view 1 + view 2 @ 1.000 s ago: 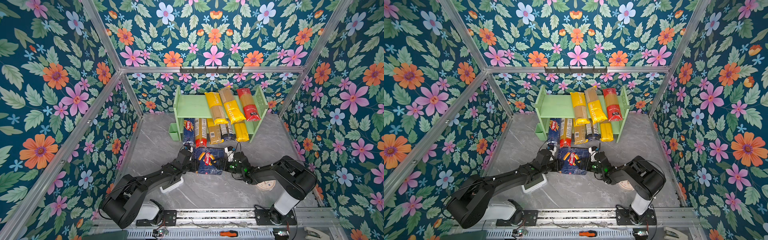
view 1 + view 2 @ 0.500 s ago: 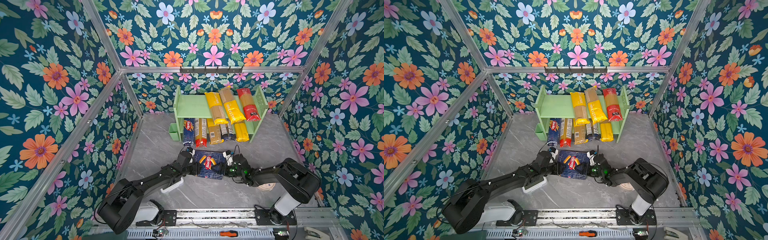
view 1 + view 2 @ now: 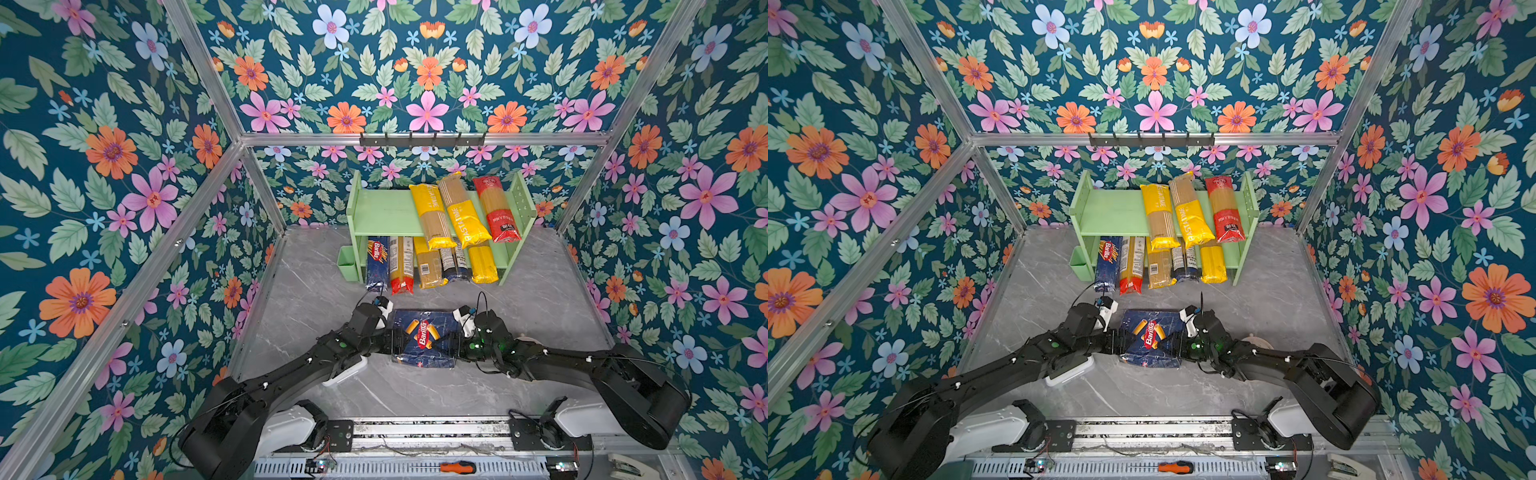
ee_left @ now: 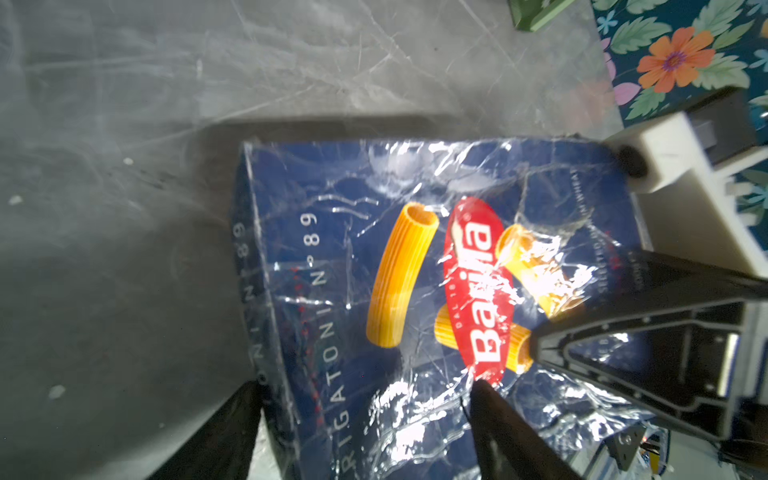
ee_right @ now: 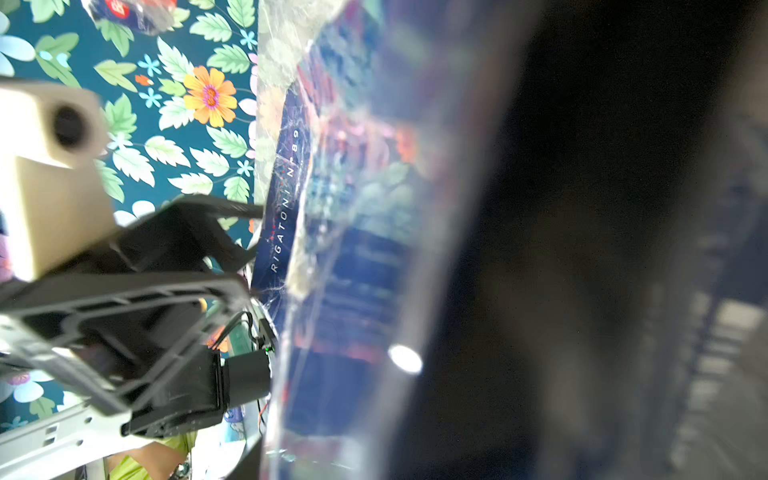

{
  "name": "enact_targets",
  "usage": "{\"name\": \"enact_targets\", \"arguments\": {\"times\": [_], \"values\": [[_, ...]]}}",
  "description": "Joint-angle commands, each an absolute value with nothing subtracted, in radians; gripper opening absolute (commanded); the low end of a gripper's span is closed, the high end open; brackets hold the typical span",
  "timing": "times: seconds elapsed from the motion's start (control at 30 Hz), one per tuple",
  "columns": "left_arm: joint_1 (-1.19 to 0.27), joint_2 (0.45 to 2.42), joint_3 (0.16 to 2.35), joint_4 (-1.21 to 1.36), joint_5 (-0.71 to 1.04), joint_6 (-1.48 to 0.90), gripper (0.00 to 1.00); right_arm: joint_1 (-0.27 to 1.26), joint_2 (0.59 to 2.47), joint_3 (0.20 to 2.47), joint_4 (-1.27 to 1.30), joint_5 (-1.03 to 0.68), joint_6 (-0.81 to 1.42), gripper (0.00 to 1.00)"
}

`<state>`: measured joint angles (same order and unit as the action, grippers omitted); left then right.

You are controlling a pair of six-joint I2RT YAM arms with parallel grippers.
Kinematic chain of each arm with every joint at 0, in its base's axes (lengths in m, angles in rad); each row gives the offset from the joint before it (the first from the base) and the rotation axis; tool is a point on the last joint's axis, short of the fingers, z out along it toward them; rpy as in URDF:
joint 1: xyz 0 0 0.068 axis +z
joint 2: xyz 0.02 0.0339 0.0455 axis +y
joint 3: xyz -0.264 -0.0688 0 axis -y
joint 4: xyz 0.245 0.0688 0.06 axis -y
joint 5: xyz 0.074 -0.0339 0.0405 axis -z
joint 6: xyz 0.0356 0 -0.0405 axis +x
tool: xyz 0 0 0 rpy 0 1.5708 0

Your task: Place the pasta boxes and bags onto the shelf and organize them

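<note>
- Between the jaws of the right gripper [image 3: 451, 343]: pinches one end of the wide flat pack [image 3: 422, 338], one finger flat on the printed face, likely to take its whole weight.
- Between the jaws of the left gripper [image 3: 397, 340]: straddles the opposite end, spread wide and gripping nothing, apparently leaving the carry to one arm.
- Under both jaws: holds the pack face up, low at the table [image 3: 316, 299]; touching or lifted, cannot tell.
- Ahead of the jaws, well apart: faces the shelf [image 3: 382, 212]; three bags [image 3: 430, 216] on the upper tier toward the right jaws' side, bare room toward the left jaws' side, probably suited to this pack; lower tier already full, long narrow pack [image 3: 376, 262] included.
</note>
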<state>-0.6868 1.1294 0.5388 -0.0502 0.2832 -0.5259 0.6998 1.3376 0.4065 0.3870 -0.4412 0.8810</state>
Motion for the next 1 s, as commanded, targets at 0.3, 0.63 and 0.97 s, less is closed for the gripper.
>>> {"name": "enact_targets", "arguments": {"times": [0.3, 0.63, 0.97], "values": [[-0.685, 0.964, 0.647, -0.334, 0.066, -0.483, 0.94, 0.701, 1.025, 0.452, 0.034, -0.402, 0.825, 0.47], [-0.684, 0.87, 0.732, -0.444, -0.014, -0.493, 0.95, 0.701, 0.815, 0.652, -0.298, -0.367, 0.764, 0.46], [-0.684, 0.809, 0.824, -0.53, -0.076, -0.489, 0.97, 0.701, 0.818, 0.95, -0.508, -0.341, 0.672, 0.46]]}}
